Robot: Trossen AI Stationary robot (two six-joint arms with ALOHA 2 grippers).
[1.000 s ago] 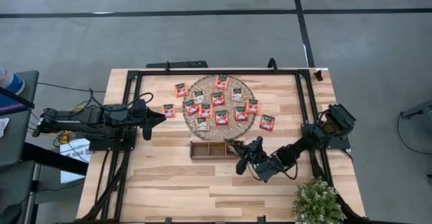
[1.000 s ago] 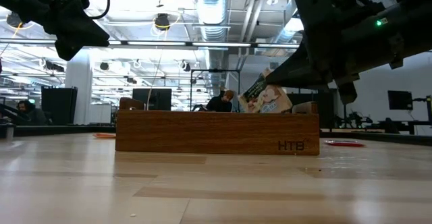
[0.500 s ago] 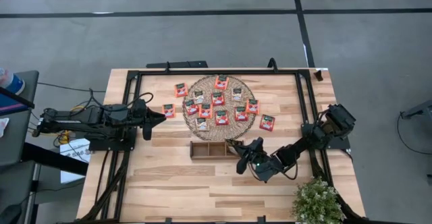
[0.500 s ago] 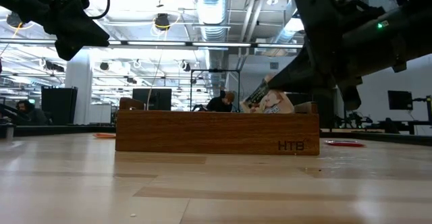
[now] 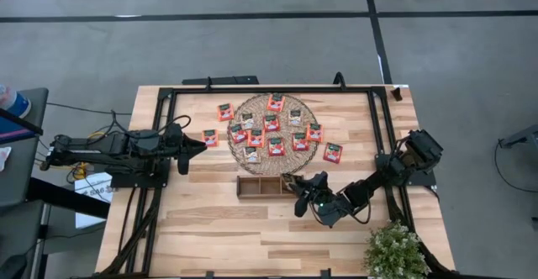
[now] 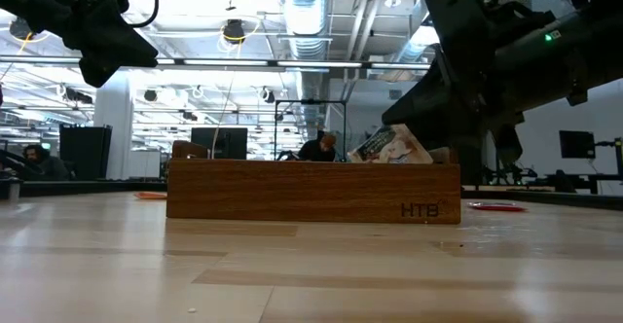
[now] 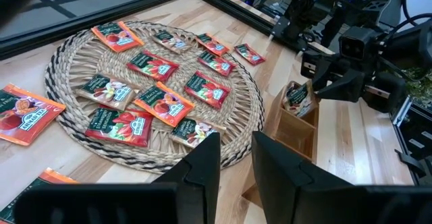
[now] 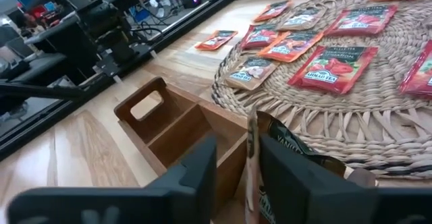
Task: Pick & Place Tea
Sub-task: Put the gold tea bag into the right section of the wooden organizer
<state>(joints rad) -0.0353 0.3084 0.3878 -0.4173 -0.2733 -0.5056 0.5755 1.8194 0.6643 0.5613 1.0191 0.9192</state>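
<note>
A light wooden table carries a round woven mat strewn with tea sachets. In front of it stands a brown wooden tray. The right gripper sits at the tray's right end, fingers slightly parted around a pale sachet leaning in the end compartment. The left gripper waits beside the mat, fingers narrowly apart, holding nothing.

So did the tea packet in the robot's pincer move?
Yes. In the low view the tea packet has sunk lower, tipping down into the wooden tray, and now barely pokes above its top edge, under the right pincer.
</note>
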